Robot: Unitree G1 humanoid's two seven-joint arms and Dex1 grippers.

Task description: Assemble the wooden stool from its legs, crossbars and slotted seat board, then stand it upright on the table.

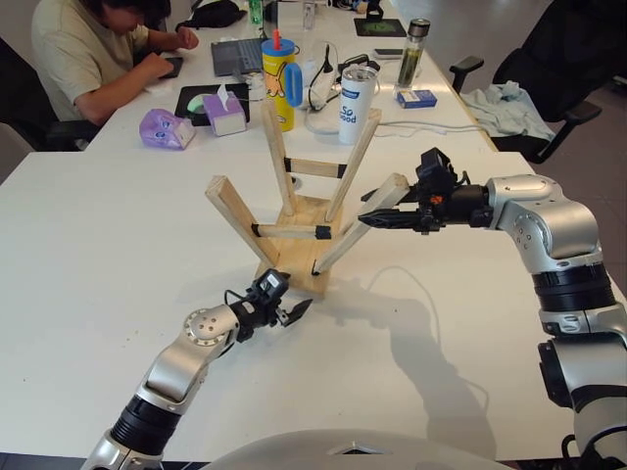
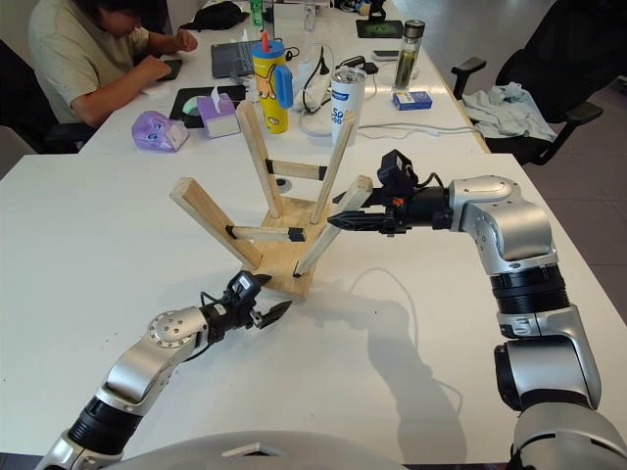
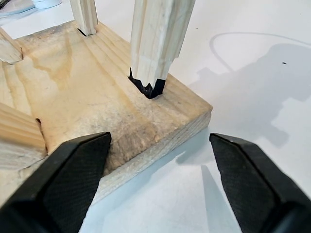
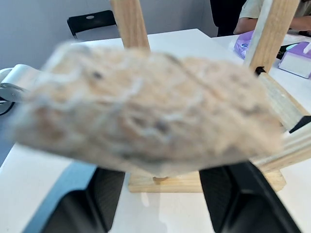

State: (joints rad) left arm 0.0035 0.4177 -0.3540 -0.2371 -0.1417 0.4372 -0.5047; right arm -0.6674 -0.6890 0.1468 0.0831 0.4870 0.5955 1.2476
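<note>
Four legs up, stool (image 1: 294, 220) inverted mid-table (image 1: 98, 245) on its seat board (image 1: 304, 277); left gripper (image 1: 299, 313) gapes at the board's near corner, right gripper (image 1: 377, 220) at a leg (image 1: 348, 243), hold unclear: pinch board, tip slowly.

Bare surface (image 1: 108, 245) spreads wide to the left and right of the stool (image 1: 294, 235) and on the robot's side, with a thin cable's shadow falling on the right part. The stool's four legs splay upward, tied by crossbars (image 1: 289, 231), so the gaps between them widen toward the tips. The left end effector (image 1: 294, 313), fingers apart, sits just beside the near corner of the seat board (image 3: 73, 87), and the right end effector (image 1: 377, 219), fingers spread, is at the tip of the right leg (image 1: 358, 227). Behind the stool, cups (image 1: 358, 103) and a tissue box (image 1: 225, 113) crowd the far side.
</note>
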